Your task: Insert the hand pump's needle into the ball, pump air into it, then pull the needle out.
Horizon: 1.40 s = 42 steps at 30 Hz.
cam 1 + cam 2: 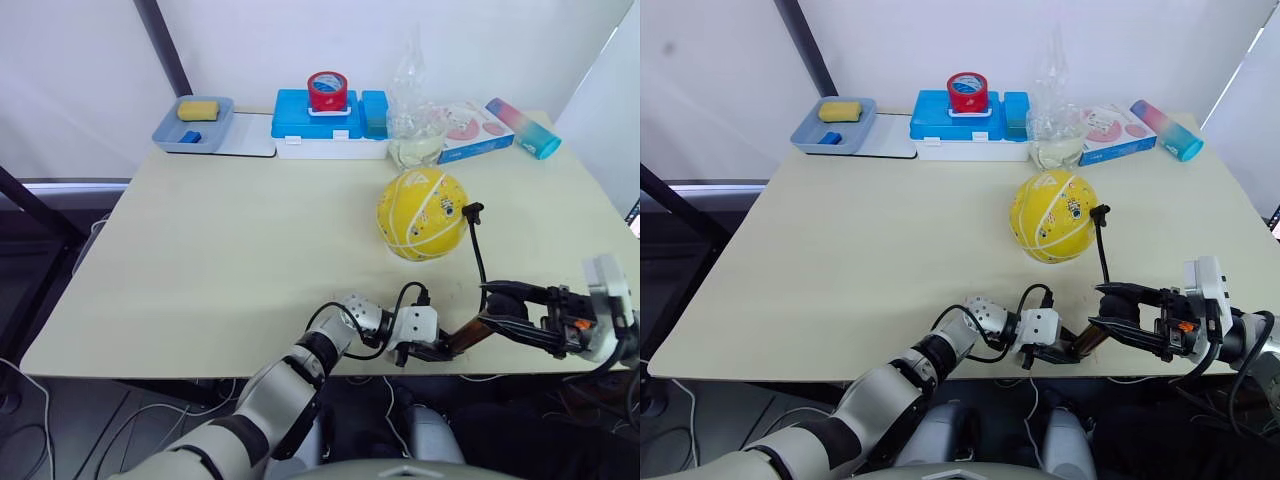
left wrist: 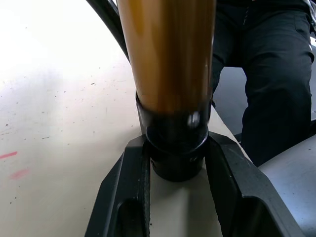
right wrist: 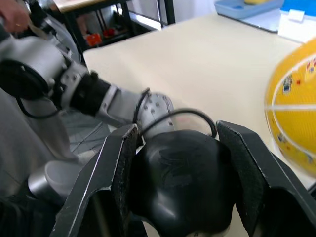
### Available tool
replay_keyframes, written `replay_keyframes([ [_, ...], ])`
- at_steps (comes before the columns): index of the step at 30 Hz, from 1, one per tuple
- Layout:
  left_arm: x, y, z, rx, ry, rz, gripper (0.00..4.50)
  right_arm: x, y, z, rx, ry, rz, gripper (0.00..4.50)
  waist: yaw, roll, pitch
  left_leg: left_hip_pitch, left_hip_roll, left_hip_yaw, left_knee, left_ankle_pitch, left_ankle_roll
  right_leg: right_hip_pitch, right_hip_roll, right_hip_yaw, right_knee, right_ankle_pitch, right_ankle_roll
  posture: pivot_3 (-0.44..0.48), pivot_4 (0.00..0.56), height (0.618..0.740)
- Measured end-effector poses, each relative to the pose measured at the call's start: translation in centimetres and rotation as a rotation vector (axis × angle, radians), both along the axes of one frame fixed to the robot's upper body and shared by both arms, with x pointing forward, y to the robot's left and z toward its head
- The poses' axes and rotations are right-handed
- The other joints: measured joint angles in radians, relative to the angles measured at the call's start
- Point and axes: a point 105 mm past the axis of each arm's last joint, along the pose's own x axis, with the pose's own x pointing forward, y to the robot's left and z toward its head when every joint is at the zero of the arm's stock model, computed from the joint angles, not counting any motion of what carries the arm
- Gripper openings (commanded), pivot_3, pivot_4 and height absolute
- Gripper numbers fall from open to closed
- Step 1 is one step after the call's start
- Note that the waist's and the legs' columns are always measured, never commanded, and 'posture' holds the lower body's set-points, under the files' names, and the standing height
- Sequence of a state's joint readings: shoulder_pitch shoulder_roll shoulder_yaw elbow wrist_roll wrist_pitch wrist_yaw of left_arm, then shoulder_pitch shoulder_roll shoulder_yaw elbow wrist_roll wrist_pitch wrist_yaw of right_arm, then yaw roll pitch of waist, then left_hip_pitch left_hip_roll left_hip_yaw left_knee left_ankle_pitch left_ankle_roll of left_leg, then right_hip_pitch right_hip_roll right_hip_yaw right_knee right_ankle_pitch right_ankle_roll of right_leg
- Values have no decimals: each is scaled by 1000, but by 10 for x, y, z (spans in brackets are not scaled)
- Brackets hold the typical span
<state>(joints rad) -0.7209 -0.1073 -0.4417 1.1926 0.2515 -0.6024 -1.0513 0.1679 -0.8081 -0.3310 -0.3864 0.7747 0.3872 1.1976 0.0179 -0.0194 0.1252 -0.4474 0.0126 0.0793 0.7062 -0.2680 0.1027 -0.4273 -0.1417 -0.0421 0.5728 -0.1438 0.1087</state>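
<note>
The yellow ball (image 1: 422,214), round with white seam lines and small prints, sits on the table's right half. The hand pump (image 1: 467,334) lies low at the near edge, gold-bronze barrel between black ends. Its thin black hose rises to the needle (image 1: 472,211) fitting at the ball's right side.

Light is bright, soft and even across the head views; the pale bench (image 1: 250,250) reads clean, with a small soft shadow under the ball (image 1: 422,214). The upper left of the left wrist view washes out to near white. There the hand pump (image 2: 170,59) barrel carries soft streaky reflections and sits blurred, too close to the lens. The right wrist view is soft throughout, its background smeared.
</note>
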Motion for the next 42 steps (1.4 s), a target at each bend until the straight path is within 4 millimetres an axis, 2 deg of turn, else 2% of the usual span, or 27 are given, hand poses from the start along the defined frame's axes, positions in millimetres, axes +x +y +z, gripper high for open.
replay_keyframes([
  [3,0,0,0,-2,0,0,1096,0,-1,1,10,4,12,2041,0,0,0,0,0,0,0,0,0,0,0,0,0,0,0,0,150,739],
  [7,0,-1,0,-4,0,-1,1096,-1,-5,13,23,6,23,2041,1,2,1,0,0,0,0,-1,-1,0,0,0,0,0,0,0,150,739],
  [8,0,-1,0,-4,0,-1,1096,-1,-6,21,31,-1,33,2041,1,2,1,0,0,0,0,-1,-2,0,0,0,0,0,0,0,150,739],
  [9,-1,-1,0,-5,0,-1,1096,-4,-10,38,49,-7,44,2041,2,2,1,0,0,0,0,-2,-3,0,0,0,0,0,0,0,150,739],
  [15,0,0,1,-4,0,0,1096,-11,-19,94,78,-44,60,2041,2,2,1,0,0,0,0,-2,-4,0,-1,0,0,0,0,0,150,739],
  [19,0,0,1,-5,-2,-3,1096,-14,-22,110,93,-35,51,2041,1,2,2,-1,0,0,0,-2,-4,0,-1,0,0,0,0,0,150,739],
  [24,0,-1,1,-4,-3,-5,1096,-13,-23,112,95,-5,39,2041,1,2,2,-1,0,0,0,-2,-3,-1,-1,0,0,0,0,0,150,739],
  [28,0,0,1,-2,-1,-5,1096,-14,-22,101,65,-13,36,2041,2,1,1,-1,0,0,0,-2,-3,0,0,0,0,0,0,0,150,739],
  [29,0,0,1,-2,-2,-5,1096,-13,-21,89,47,7,36,2041,1,1,1,-1,0,0,0,-2,-3,0,0,0,0,0,0,0,150,739],
  [31,0,0,1,-1,-2,-5,1096,-11,-20,81,41,3,32,2041,0,0,0,0,0,0,0,-2,-3,0,0,0,0,0,0,0,150,739],
  [35,0,0,0,2,-1,-5,1096,-8,-13,37,8,11,46,2041,0,-1,0,0,0,-1,0,-2,-3,0,0,-1,0,0,0,0,150,739],
  [39,0,0,0,2,-1,-4,1096,-5,-9,21,-10,5,47,2041,0,-2,-1,0,0,-2,0,-1,-3,1,0,-1,0,0,-1,0,150,739],
  [42,0,0,0,3,0,-5,1096,-1,-1,-4,-16,5,42,2041,0,-1,-1,0,0,-2,0,-1,-3,1,0,-1,0,0,-1,0,150,739],
])
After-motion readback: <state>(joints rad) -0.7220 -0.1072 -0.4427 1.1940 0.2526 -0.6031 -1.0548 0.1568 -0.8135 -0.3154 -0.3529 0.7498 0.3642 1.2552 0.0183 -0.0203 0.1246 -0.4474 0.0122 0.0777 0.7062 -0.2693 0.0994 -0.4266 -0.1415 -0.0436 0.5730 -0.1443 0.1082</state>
